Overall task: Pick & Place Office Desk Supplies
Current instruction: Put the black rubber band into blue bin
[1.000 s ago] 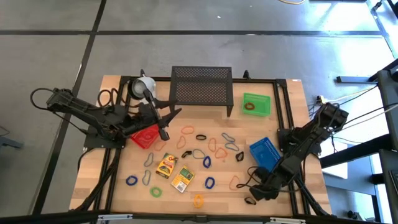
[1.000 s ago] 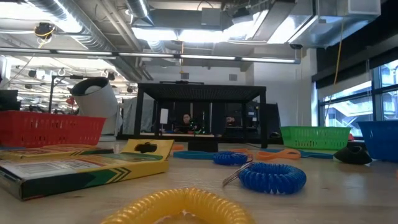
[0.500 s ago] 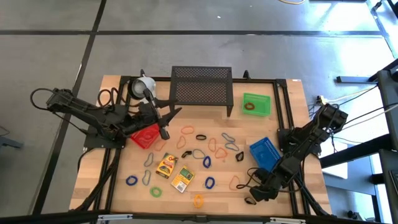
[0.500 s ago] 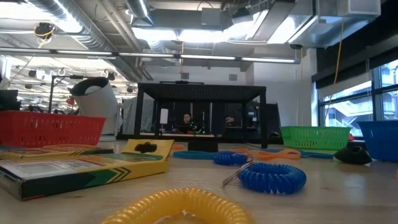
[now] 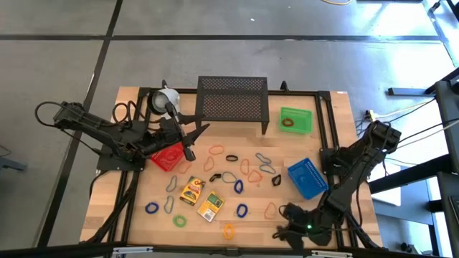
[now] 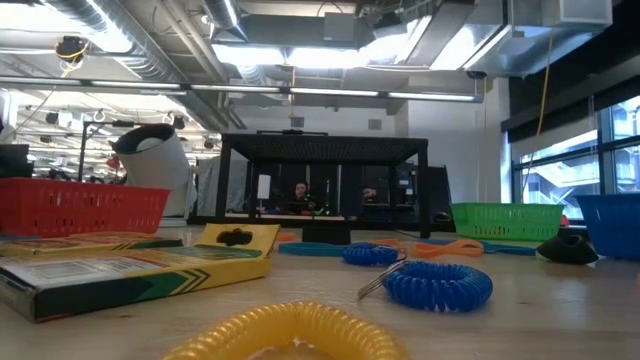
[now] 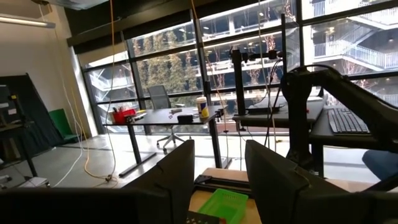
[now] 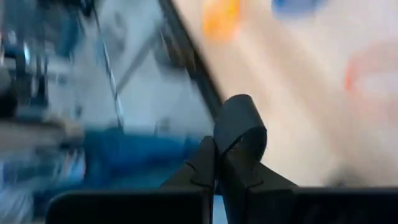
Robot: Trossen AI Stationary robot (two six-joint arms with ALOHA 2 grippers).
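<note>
Coiled loops (image 5: 247,169) in orange, blue, green and black lie scattered across the middle of my surface (image 5: 136,204), with two yellow packets (image 5: 201,198) nearer the front edge. I judge the loops light, springy and apt to slide, best pinched across one strand of the ring; the packets look flat and stiff, best taken by an edge. The green bin (image 5: 296,120) near the back right corner holds one dark loop. The blue bin (image 5: 307,178) by the right edge and the red bin (image 5: 167,156) show nothing I can make out. My right hand (image 8: 217,163), pressed together on a black loop, hangs at the front right corner; my left hand (image 7: 217,171), parted and empty, sits above the red bin.
</note>
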